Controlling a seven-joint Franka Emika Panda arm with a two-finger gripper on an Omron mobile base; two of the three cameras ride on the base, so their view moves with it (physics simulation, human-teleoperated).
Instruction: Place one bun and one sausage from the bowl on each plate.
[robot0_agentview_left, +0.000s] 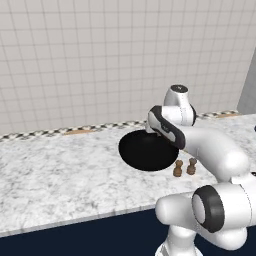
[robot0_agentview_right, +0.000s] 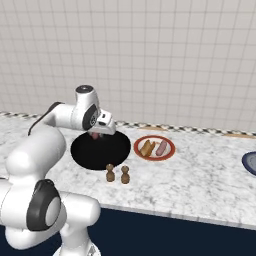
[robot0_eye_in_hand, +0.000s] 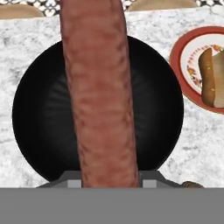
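Note:
My gripper (robot0_agentview_right: 96, 134) hangs just above the glossy black bowl (robot0_agentview_right: 100, 150), shut on a long red-brown sausage (robot0_eye_in_hand: 100, 96) that runs up the middle of the hand view. What I see of the bowl's inside (robot0_eye_in_hand: 43, 113) is plain black. Right of the bowl lies the white plate with a red-brown rim (robot0_agentview_right: 138, 145), carrying a bun (robot0_agentview_right: 146, 148) and a second sausage (robot0_agentview_right: 161, 147). That plate's rim (robot0_eye_in_hand: 175, 57) and bun (robot0_eye_in_hand: 209, 78) also show at the right edge of the hand view. The dark blue plate (robot0_agentview_right: 250, 162) sits far right, cut off by the frame. In the left base view my arm covers part of the bowl (robot0_agentview_left: 145, 150).
Two small brown shakers (robot0_agentview_right: 110, 173) (robot0_agentview_right: 125, 175) stand on the marble counter (robot0_agentview_right: 200, 185) just in front of the bowl, close to the front edge. A tiled wall (robot0_agentview_right: 150, 60) closes the back. Open counter stretches between the two plates and left of the bowl (robot0_agentview_left: 60, 170).

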